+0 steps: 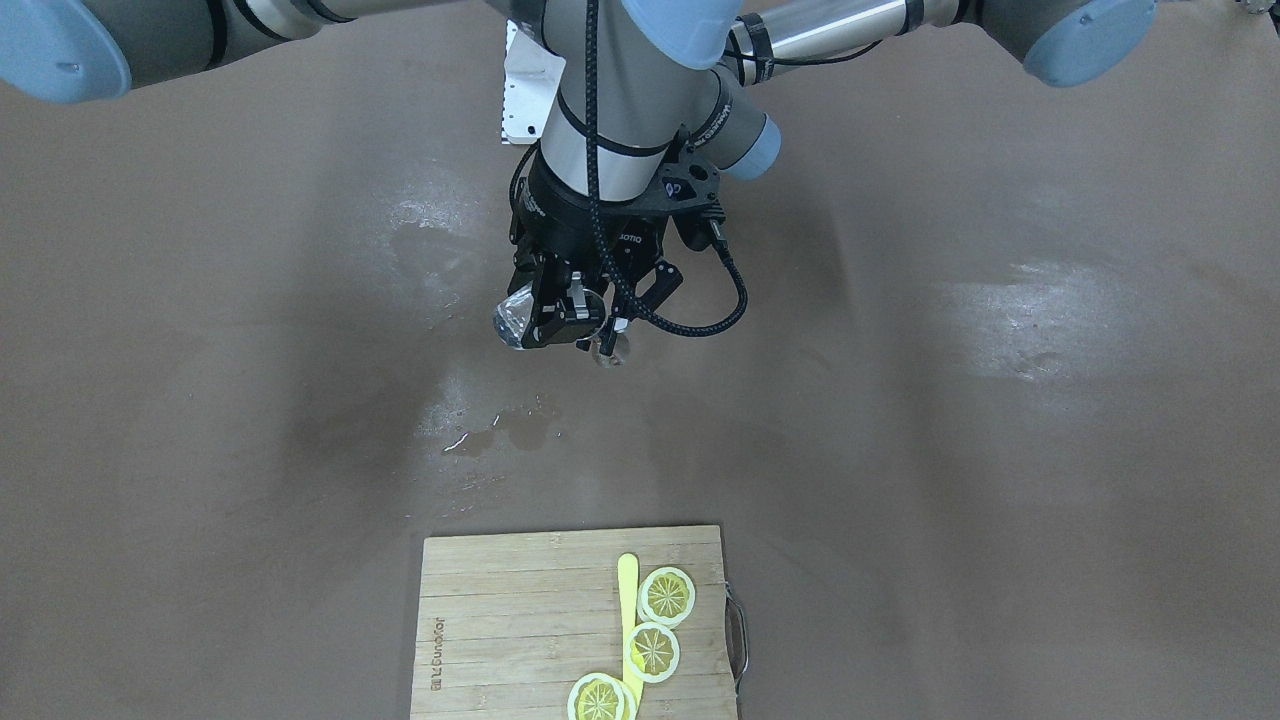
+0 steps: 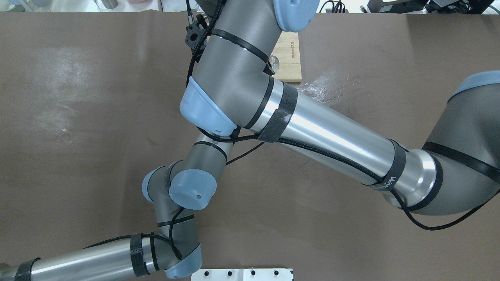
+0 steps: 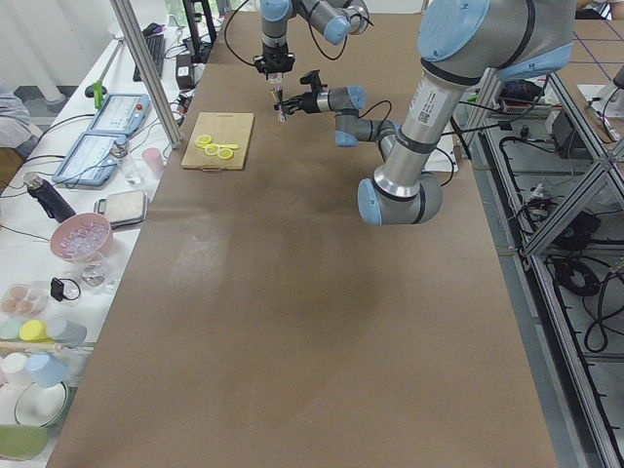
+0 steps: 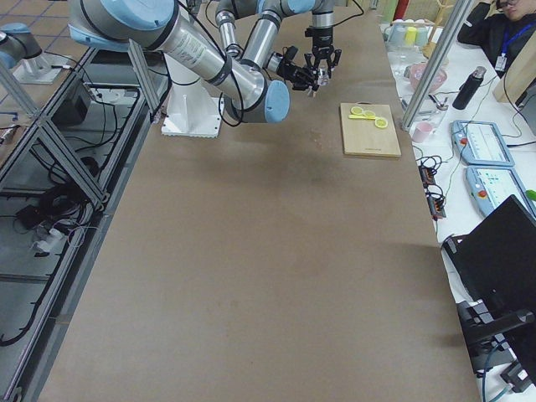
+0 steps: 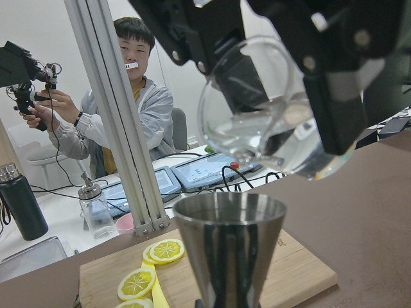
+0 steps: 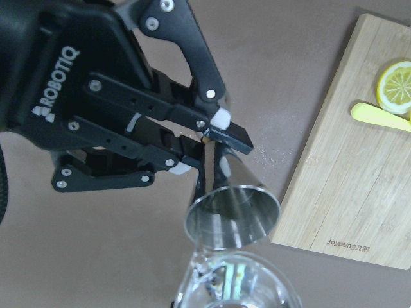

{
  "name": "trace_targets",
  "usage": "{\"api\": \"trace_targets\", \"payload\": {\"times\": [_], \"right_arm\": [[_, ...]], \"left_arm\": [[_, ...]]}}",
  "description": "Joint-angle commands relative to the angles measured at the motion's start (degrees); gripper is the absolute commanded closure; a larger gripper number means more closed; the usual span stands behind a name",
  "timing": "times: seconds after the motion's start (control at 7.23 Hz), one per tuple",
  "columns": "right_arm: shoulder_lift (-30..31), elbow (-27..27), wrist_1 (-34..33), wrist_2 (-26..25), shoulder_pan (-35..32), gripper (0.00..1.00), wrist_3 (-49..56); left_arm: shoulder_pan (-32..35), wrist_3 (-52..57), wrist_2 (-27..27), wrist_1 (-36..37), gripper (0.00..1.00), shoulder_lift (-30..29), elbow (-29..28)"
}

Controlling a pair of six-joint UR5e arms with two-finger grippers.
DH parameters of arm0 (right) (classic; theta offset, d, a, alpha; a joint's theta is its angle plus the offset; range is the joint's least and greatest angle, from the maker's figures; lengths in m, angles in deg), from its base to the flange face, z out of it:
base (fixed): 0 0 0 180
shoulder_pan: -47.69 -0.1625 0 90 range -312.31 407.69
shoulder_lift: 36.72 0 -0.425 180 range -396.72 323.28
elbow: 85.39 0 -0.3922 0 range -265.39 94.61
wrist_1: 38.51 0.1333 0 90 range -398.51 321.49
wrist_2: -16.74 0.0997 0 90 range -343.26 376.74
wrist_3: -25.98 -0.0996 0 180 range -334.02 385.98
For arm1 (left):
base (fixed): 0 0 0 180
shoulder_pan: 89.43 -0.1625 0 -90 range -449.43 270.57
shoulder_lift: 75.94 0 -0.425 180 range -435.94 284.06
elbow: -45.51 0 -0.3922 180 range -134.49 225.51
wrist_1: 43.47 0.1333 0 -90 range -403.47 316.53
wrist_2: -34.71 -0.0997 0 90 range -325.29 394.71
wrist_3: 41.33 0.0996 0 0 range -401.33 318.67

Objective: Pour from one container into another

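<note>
While the left claw [image 6: 213, 153] clamps the jigger [image 6: 234, 215] upright, the right claw [image 5: 273, 67] grips a tilted glass [image 5: 247, 125].

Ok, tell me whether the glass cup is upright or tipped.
Tipped. In the left wrist view the glass cup leans with its rim above the steel jigger, and liquid is pooled toward its lower side.

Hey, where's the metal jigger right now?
In the right wrist view the jigger is mid-frame, clamped in the left gripper, just under the tilted glass, with the cutting board to its right.
</note>
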Motion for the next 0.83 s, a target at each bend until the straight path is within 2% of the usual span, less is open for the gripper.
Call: {"api": "trace_targets", "payload": {"times": [0.0, 0.41, 0.69], "right_arm": [[-1.0, -1.2, -1.2, -1.1, 0.2, 1.0, 1.4], [-2.4, -4.3, -1.3, -1.9, 0.9, 1.0, 2.9], [-2.5, -4.2, -1.2, -1.8, 0.7, 1.0, 3.7]], "left_arm": [[0.0, 0.0, 0.0, 0.0, 1.0, 0.0, 0.0], [0.0, 0.0, 0.0, 0.0, 1.0, 0.0, 0.0], [0.0, 0.0, 0.0, 0.0, 1.0, 0.0, 0.0]]}}
